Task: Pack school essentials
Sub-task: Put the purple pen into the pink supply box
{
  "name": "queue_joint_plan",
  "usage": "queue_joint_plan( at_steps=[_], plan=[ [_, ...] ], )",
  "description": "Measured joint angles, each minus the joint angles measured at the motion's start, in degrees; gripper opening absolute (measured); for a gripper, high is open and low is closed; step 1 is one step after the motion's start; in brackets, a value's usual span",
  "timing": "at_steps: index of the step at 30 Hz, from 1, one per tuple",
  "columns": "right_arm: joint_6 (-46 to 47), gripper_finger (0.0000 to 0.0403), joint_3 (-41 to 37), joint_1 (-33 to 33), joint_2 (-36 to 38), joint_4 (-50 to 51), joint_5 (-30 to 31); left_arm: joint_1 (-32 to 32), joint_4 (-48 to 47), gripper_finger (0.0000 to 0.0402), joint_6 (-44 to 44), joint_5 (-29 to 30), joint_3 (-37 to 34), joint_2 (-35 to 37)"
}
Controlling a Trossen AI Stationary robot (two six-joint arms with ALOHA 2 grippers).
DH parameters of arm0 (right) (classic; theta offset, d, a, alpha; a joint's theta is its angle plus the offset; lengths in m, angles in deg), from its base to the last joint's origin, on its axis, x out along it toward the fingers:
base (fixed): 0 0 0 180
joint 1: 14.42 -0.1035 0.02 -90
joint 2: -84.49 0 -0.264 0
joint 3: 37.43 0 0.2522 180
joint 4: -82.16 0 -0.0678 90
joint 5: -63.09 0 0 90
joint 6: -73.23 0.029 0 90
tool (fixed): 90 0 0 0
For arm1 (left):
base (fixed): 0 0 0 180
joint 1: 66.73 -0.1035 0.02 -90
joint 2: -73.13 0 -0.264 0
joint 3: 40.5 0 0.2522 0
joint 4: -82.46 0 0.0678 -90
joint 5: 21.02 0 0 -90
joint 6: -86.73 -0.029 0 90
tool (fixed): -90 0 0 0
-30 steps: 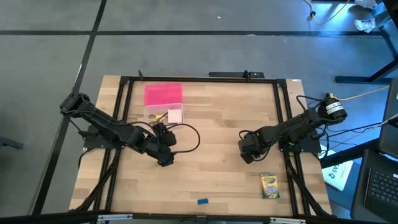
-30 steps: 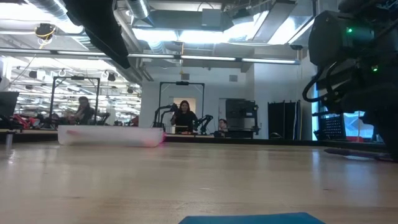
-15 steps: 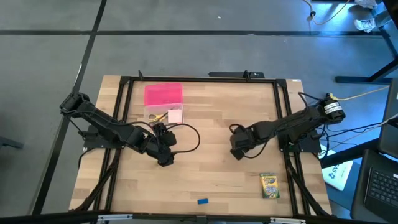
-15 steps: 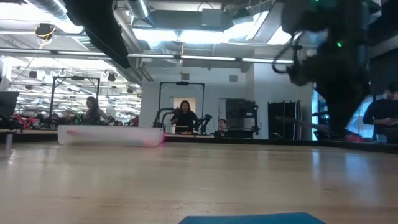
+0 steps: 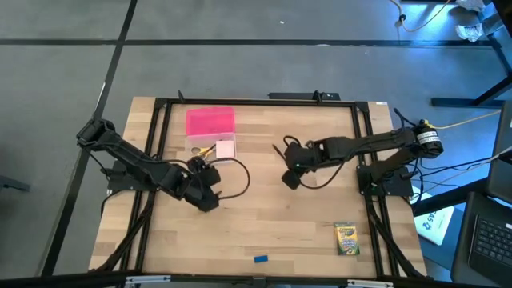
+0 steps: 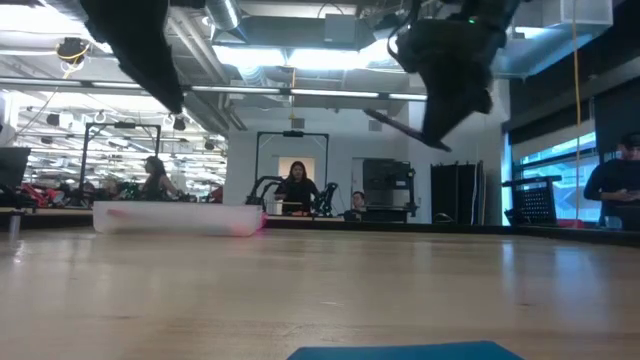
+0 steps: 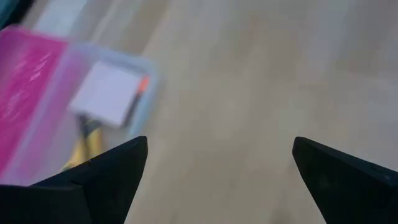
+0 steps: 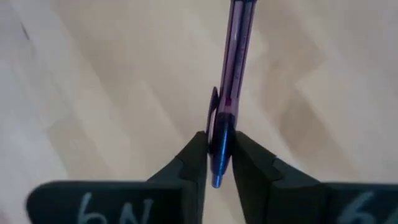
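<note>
Right wrist view shows right gripper [image 8: 216,163] pinching pen [image 8: 231,74].

Left wrist view: the clear plastic box with the pink lid [image 7: 43,118] is blurred and cut by the picture's edge; a pale square sheet [image 7: 107,94] and a yellow shape [image 7: 87,146] inside cannot be identified. Low view: the flat blue object [image 6: 410,352] is cut by the lower edge. Right wrist view: the purple pen [image 8: 229,74] runs past the upper edge.
</note>
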Motion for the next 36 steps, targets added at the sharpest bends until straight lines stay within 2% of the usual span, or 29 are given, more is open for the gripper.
queue_joint_plan(
  at_steps=[8, 14, 22, 26, 36],
  plan=[
    [-4.73, 0.0066, 1.32, 0.78, 0.0, -0.37, 1.36, -8.0, -13.7, 0.0396, 14.76, -0.16, 0.0, 0.01],
    [-5.9, 0.0066, 1.32, 0.77, 0.0, -0.42, 1.36, -17.54, -18.18, 0.0396, 22.28, -4.52, 0.0, -0.18],
    [-7.85, 0.0066, 1.32, 0.77, 0.0, -0.7, 1.51, -30.35, -18.23, 0.0396, 20.97, -9.55, -2.17, -0.18],
    [-8.04, 0.0066, 1.34, 0.76, 0.0, -0.72, 1.9, -35.7, -21.34, 0.0396, 21.05, -8.94, -3.22, -0.18],
    [-9.05, 0.0066, 1.34, 0.74, 0.02, -0.74, 4.29, -43.14, -21.07, 0.0396, 23.72, -10.2, -9.46, -0.51]
  ],
)
